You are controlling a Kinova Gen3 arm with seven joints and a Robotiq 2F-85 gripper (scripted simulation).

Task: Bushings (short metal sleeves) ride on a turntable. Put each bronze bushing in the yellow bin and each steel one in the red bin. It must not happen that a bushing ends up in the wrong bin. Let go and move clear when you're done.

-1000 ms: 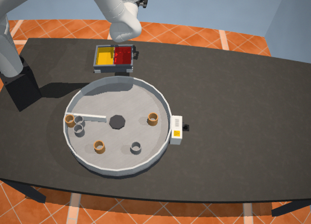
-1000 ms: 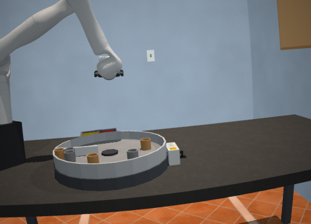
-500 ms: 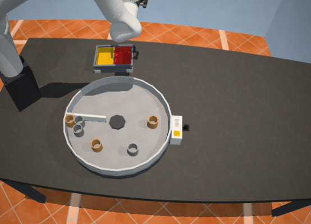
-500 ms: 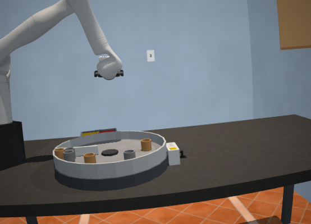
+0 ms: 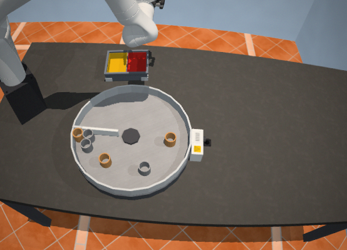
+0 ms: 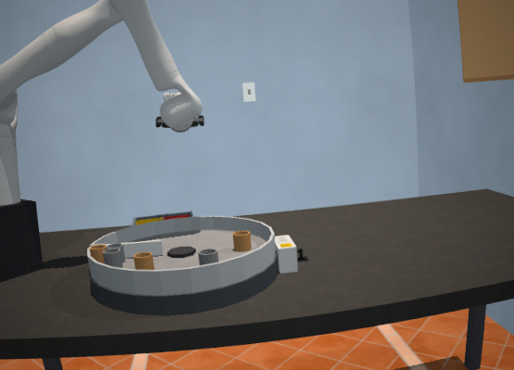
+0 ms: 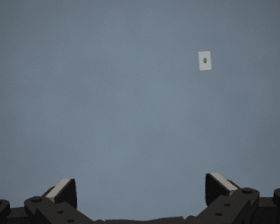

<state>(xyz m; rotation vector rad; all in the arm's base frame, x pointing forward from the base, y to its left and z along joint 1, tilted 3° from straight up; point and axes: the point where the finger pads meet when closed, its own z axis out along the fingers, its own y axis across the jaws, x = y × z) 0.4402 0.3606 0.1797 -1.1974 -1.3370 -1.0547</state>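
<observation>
Three bronze bushings stand on the turntable (image 5: 138,114) (image 6: 209,236): one bushing (image 5: 170,141) (image 6: 241,241) at the right, one bushing (image 5: 104,160) (image 6: 144,261) at the front left, and one bushing (image 5: 77,135) (image 6: 98,253) at the left wall by the white bar. Two steel bushings (image 5: 86,145) (image 5: 88,135) stand close beside it; a third steel bushing (image 5: 145,168) (image 6: 208,257) stands at the front. The yellow bin (image 5: 116,62) and red bin (image 5: 139,62) are behind the turntable; no bushing shows in them. My gripper (image 7: 141,191) is open and empty, high above the table, facing the wall.
The white bar (image 5: 103,131) (image 6: 144,248) reaches inward from the turntable's left wall toward the dark hub (image 5: 131,136) (image 6: 181,251). A raised wall rings the turntable. A white box (image 5: 196,141) (image 6: 286,255) with a yellow label stands at its right side. The robot's black base is at the left.
</observation>
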